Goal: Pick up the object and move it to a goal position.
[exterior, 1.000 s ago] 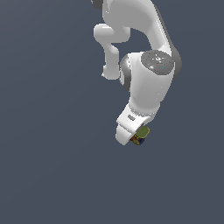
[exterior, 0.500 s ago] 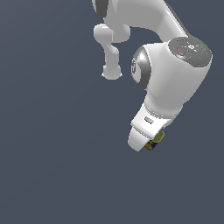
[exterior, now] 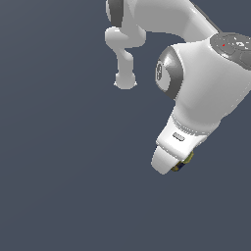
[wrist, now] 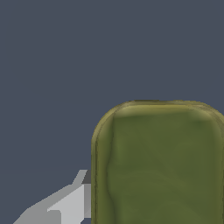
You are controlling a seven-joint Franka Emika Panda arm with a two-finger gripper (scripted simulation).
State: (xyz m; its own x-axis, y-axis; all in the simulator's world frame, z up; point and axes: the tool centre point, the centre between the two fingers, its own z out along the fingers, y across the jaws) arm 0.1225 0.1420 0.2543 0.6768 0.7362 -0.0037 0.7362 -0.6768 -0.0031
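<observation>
The object [exterior: 182,162] is a tiny block with olive and yellow patches. Only a sliver of it shows behind the tip of my white gripper [exterior: 169,164] in the exterior view. The gripper is shut on it and holds it above the grey floor. In the wrist view the object [wrist: 157,164] fills much of the picture as an olive-green rounded face. A grey fingertip [wrist: 65,203] shows pressed against its side. The other finger is hidden.
The white arm [exterior: 206,93] fills the upper part of the exterior view's right. A plain dark grey floor [exterior: 63,186] lies all around. No goal marker shows.
The arm has carried the object towards the exterior view's right and slightly down, and it looms larger in view. The grip on the object is unchanged.
</observation>
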